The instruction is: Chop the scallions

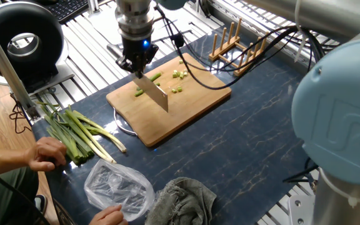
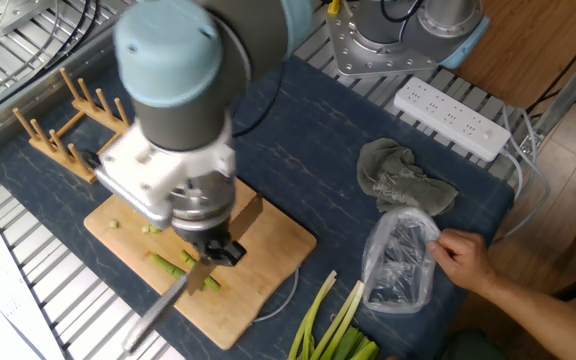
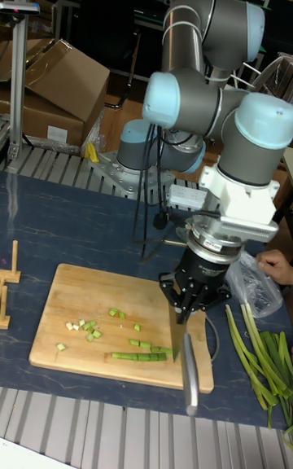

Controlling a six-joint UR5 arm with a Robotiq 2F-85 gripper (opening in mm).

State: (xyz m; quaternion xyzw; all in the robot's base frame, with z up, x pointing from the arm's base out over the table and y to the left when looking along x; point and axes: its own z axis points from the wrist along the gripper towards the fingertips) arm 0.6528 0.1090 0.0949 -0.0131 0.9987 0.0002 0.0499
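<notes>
My gripper (image 1: 137,64) (image 2: 218,246) (image 3: 191,300) is shut on the back of a knife blade. The blade (image 1: 155,97) slants down over the wooden cutting board (image 1: 180,112) (image 3: 73,290). A short length of scallion (image 3: 138,355) (image 2: 181,269) lies on the board by the knife (image 3: 189,365). Small cut scallion bits (image 1: 179,75) (image 3: 88,327) lie scattered further along the board. A bundle of whole scallions (image 1: 74,132) (image 2: 333,325) (image 3: 260,355) rests on the dark table beside the board.
A person's hand (image 1: 45,153) rests by the scallion bundle and another holds a clear plastic bag (image 1: 119,187) (image 2: 398,262). A grey cloth (image 1: 183,197) lies near it. A wooden rack (image 1: 239,39) stands behind the board. A power strip (image 2: 453,118) lies at the table edge.
</notes>
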